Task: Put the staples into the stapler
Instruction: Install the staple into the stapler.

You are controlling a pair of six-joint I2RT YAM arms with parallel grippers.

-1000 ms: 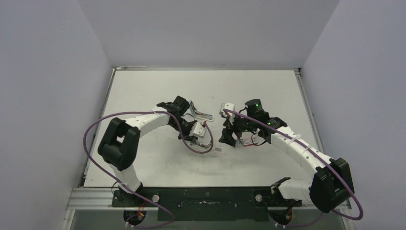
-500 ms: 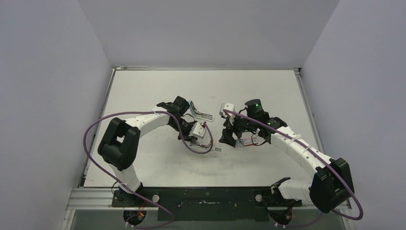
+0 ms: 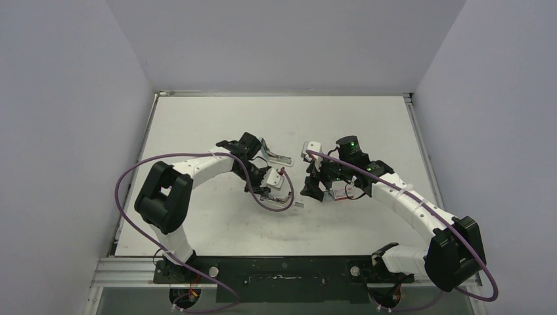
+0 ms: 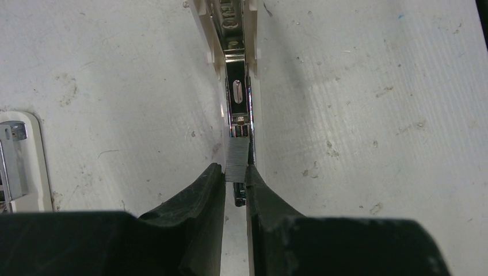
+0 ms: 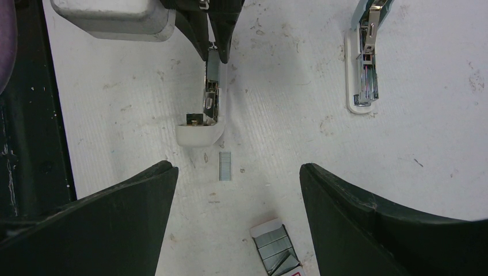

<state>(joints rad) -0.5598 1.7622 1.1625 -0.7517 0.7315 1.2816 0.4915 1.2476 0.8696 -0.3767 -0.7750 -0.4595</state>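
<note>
The white stapler is hinged open on the table. Its metal staple channel (image 4: 237, 86) runs straight ahead of my left gripper (image 4: 235, 175). That gripper is shut on a short silvery strip of staples (image 4: 236, 161), held at the near end of the channel. In the right wrist view the channel half (image 5: 204, 115) lies ahead, with another open stapler to its right. My right gripper (image 5: 236, 172) is wide open and empty above the table. A loose staple strip (image 5: 225, 166) lies between its fingers. The open red-and-white staple box (image 5: 276, 247) lies near them.
In the top view the left gripper (image 3: 271, 186) and right gripper (image 3: 315, 190) face each other mid-table. The staple box (image 3: 341, 191) sits under the right arm and the loose strip (image 3: 299, 204) lies between the grippers. Grey walls enclose the table on three sides.
</note>
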